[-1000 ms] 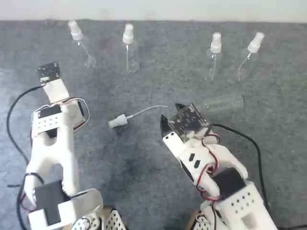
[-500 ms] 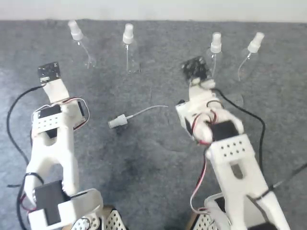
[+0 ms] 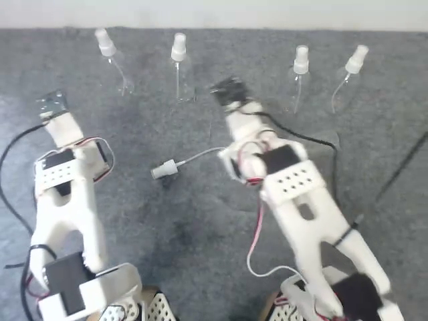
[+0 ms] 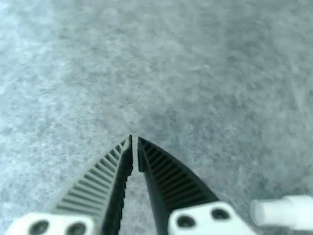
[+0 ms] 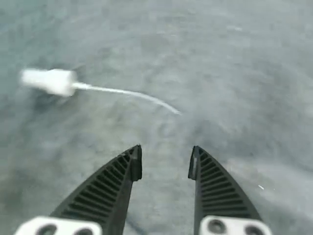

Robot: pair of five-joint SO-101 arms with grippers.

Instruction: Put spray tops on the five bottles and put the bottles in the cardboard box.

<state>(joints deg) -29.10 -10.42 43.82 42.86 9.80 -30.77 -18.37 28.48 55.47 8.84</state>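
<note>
Mostly grey carpet (image 3: 187, 227), spray top (image 3: 164, 169) lying loose; pale wall (image 3: 214, 12) behind.

The loose spray top (image 5: 49, 81) is blurred

The mat (image 3: 167, 227) is seen as mid-grey throughout, finely mottled w/ a felt-like fleck. A pale off-wht strip (image 3: 214, 13) is seen along its far edge. The four upright bottles (image 3: 179, 79) are clear, each capped w/ a wht spray top (image 3: 178, 47). The loose spray top (image 3: 165, 169) is wht-headed, w/ a thin translucent-wht tube. Left arm (image 3: 67, 207) & right arm (image 3: 301, 200) are shelled in wht, w/ blk servo blocks. Red wires (image 3: 256, 231) & a blk cable (image 3: 314, 139) are seen on the right arm. On left gripper (image 4: 134, 142) & right gripper (image 5: 165, 156) the fingers (image 5: 117, 186) are blk, inner faces ribbed in fine cross ridges. Mounts are wht w/ dark screw holes.
</note>
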